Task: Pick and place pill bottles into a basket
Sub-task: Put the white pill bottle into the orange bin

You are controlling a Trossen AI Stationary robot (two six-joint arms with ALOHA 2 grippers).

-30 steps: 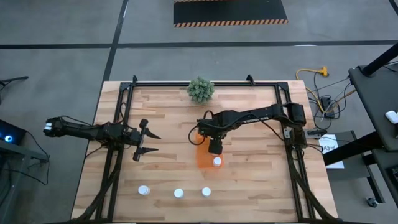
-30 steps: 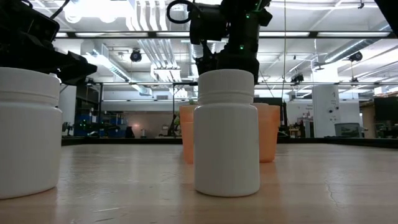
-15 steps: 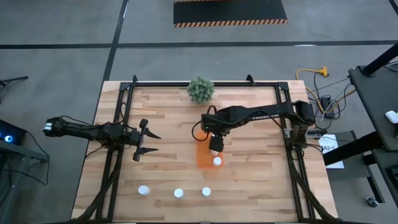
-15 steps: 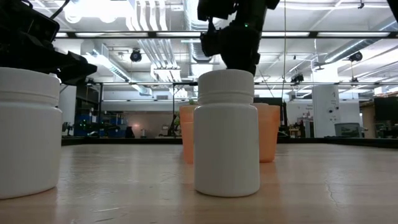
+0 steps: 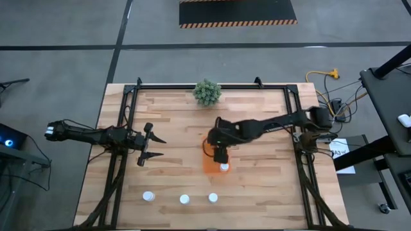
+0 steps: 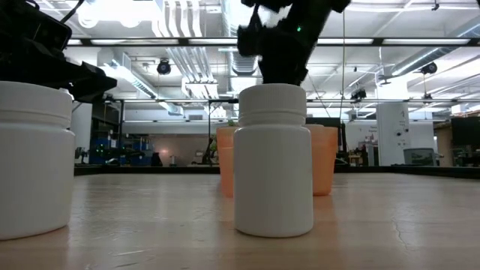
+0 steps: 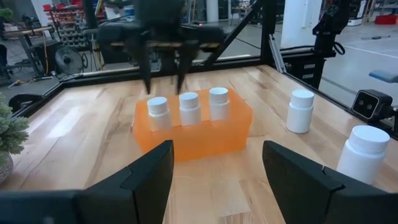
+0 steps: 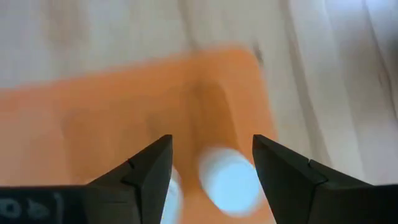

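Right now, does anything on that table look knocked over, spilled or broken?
Nothing stands out. Three small white round pill bottles stand upright in a row in the translucent orange plastic basket, and three more stand upright along the wooden table's near edge. The right end effector hovers open over the basket.

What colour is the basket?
Translucent orange; the basket shows best in the left wrist view.

Three bottles (image 7: 188, 108) in basket (image 7: 193, 133) mid-table — three more (image 5: 184, 199) near front edge; plant (image 5: 207, 92) behind.
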